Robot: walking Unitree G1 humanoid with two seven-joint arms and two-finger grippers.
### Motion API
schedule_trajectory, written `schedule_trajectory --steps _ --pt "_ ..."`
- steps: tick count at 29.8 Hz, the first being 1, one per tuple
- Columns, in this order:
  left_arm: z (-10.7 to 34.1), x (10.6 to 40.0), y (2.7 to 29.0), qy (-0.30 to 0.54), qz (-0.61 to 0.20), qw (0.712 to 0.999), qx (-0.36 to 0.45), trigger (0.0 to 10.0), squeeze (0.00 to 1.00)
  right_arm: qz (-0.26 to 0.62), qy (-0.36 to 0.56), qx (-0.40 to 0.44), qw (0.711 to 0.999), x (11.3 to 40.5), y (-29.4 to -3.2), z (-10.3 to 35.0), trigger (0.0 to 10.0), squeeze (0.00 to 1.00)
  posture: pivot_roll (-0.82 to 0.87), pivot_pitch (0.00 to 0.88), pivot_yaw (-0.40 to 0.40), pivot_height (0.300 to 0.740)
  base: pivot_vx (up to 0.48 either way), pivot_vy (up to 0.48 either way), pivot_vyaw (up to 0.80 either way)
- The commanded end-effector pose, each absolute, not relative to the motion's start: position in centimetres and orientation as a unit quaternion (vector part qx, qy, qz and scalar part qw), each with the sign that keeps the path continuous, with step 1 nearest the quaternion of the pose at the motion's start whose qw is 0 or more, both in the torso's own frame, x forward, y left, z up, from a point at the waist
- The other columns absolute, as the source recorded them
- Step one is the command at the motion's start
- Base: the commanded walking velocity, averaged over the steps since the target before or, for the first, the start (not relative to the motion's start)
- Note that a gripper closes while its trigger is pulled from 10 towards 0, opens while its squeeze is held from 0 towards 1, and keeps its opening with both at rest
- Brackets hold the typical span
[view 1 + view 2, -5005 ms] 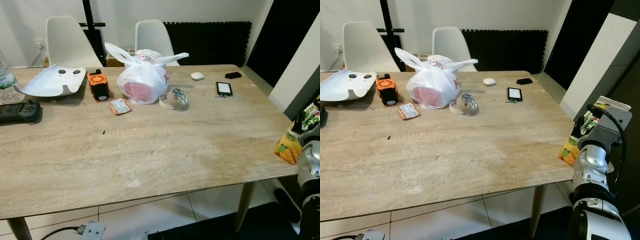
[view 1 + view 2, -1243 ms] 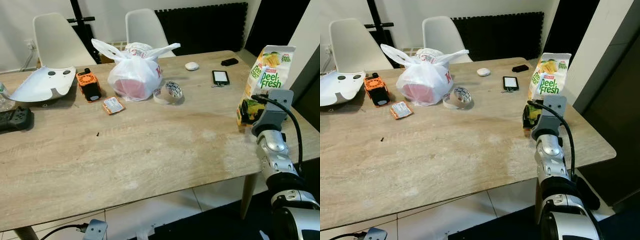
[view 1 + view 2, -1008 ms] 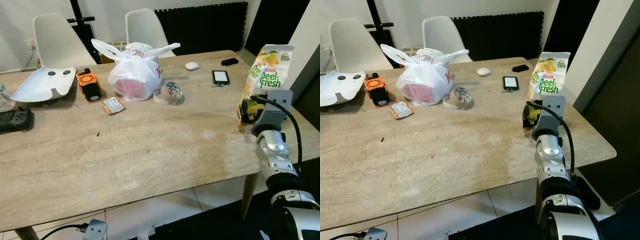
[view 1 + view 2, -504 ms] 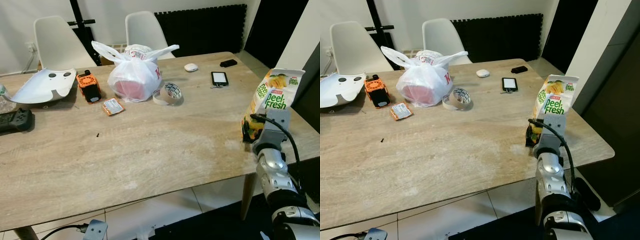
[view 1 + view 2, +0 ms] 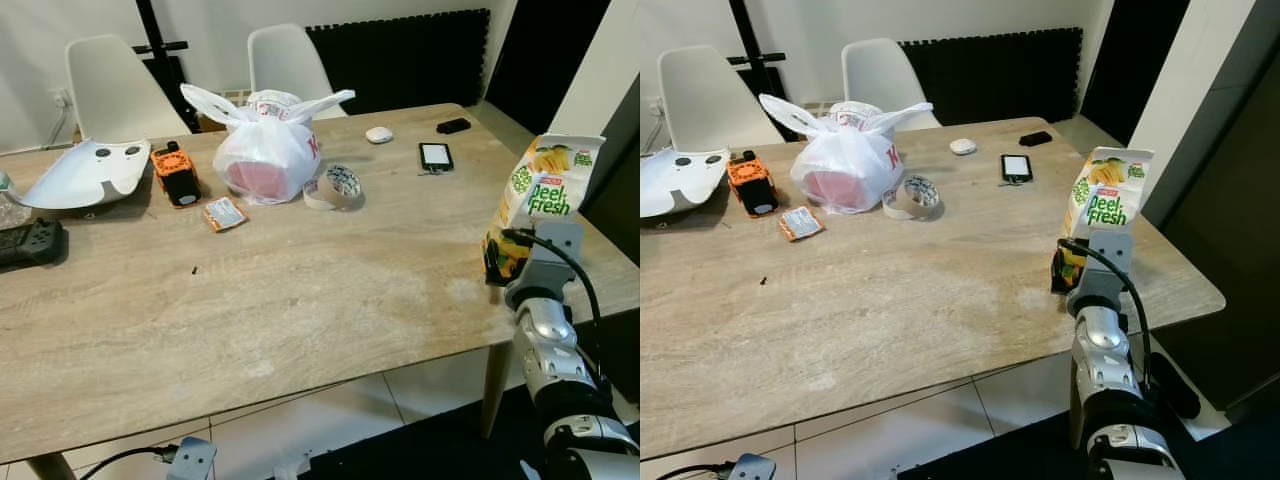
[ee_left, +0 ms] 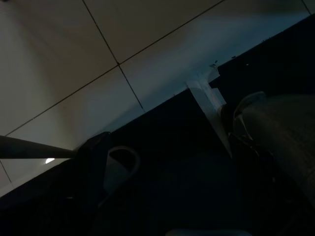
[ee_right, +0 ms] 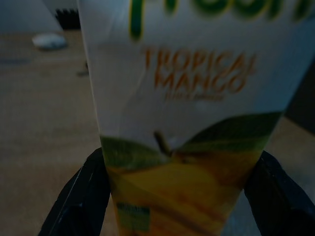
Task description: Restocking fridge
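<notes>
Right tool [image 7: 177, 191] gripping carton [image 5: 540, 200] above tabletop [image 5: 300, 290]; wrist view revealing "Tropical Mango". Left tool's state indiscernible.

Wooden table [image 5: 300, 300]; white chairs [image 5: 100, 75]; tiled floor [image 5: 330, 420]

The lower half of the juice carton [image 5: 541, 205] is hidden behind the right gripper [image 5: 510, 262] and its grey wrist block, so whether the carton's base touches the table [image 5: 300, 290] cannot be told. In the right wrist view the carton [image 7: 189, 118] is blurred and cut off at top and bottom; only "TROPICAL MANGO" reads clearly. What lies inside the white plastic bag [image 5: 268, 150], well away from the carton across the table, shows only as a reddish shape. Farther still from the carton, the black controller [image 5: 28, 243] is cut by the picture's edge. The left wrist view is very dark: floor tiles [image 6: 98, 59] and vague shapes.
</notes>
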State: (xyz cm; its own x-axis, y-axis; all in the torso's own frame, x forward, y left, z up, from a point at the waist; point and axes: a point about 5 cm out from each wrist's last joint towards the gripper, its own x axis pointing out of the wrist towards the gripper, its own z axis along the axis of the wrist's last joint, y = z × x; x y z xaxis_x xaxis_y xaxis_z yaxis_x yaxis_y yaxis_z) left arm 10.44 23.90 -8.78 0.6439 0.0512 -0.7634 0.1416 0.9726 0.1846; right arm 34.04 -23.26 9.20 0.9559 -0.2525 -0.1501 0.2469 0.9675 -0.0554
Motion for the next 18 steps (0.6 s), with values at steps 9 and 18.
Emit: schedule_trajectory --steps 9,18 --pt "-8.9 9.9 24.3 0.435 -0.027 0.892 0.123 10.0 0.00 -0.122 0.010 -0.006 0.992 35.6 -23.1 12.4 10.0 0.00 0.06 0.000 0.018 0.740 0.000 0.000 0.00" --pt "-8.9 9.8 24.4 0.435 -0.024 0.892 0.123 10.0 0.00 -0.120 0.032 -0.016 0.992 35.6 -22.8 11.6 10.0 0.00 0.07 0.000 0.018 0.740 0.000 0.000 0.00"
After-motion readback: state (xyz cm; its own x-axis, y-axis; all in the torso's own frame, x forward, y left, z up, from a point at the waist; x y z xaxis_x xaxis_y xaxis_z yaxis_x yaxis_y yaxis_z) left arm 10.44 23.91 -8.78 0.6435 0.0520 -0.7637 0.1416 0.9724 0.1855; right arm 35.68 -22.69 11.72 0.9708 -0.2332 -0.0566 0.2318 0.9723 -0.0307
